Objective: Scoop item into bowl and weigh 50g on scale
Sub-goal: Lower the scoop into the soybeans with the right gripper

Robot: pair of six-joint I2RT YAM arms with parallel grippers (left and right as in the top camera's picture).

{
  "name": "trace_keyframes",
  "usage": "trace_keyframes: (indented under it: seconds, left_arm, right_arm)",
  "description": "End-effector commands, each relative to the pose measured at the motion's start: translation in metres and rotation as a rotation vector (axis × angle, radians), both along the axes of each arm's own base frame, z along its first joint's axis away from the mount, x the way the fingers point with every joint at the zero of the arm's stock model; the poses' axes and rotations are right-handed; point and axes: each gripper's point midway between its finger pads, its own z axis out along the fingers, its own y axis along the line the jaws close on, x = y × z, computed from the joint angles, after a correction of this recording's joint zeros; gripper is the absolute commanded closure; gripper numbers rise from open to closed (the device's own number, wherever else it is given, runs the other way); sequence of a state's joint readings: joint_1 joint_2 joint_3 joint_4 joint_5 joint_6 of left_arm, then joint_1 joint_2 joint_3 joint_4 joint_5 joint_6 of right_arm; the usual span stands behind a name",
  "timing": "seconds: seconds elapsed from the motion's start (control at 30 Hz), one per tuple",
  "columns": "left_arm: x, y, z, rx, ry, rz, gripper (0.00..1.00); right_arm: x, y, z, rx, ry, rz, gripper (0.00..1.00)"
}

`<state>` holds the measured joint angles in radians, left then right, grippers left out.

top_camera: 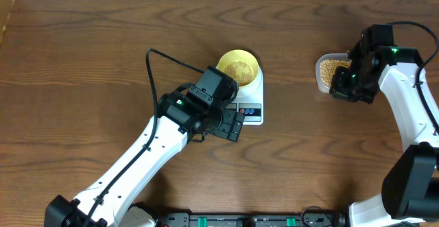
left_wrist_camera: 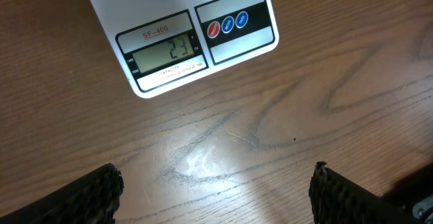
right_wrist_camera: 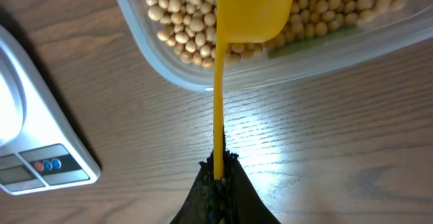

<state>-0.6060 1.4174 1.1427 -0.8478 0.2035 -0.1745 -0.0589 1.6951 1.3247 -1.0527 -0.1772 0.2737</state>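
Right tool point(right_wrist_camera: 218, 173) clamped edge-on around the thin handle of the yellow scoop point(right_wrist_camera: 254, 7), cup end low over the soybeans point(right_wrist_camera: 179, 14) straight ahead of the fingers; dipped in or just above, hard to tell.

Risks, by judgement:
- handle twisting in so narrow a pinch, spilling beans onto the counter point(right_wrist_camera: 325, 136);
- an overfull scoop overshooting the target, display reading 23.

Soybeans round, tan, smooth, loose, likely to roll. Most in the clear tub point(right_wrist_camera: 176, 75), some in the pale-yellow bowl point(top_camera: 255, 62) on the scale point(left_wrist_camera: 108, 7). Left tool point(left_wrist_camera: 216, 204) spread wide, empty, scale display just ahead.
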Motion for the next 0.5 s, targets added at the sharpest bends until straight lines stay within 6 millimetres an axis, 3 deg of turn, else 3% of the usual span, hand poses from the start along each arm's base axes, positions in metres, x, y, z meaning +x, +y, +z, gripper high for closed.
trace_keyframes:
  seconds: [0.0, 0.33, 0.47]
  left_arm:
    - [0.0011, 0.0014, 0.0048, 0.005, -0.028, -0.016, 0.09]
    - [0.0011, 0.0014, 0.0048, 0.005, -0.028, -0.016, 0.09]
    - [0.0011, 0.0014, 0.0048, 0.005, -0.028, -0.016, 0.09]
  right_arm:
    - [-0.005, 0.011, -0.0037, 0.061, 0.016, 0.043, 0.99]
    - [-0.0049, 0.0152, -0.0021, 0.092, 0.006, 0.078, 0.99]
    - [-0.0034, 0.0078, -0.001, 0.11, -0.004, 0.064, 0.99]
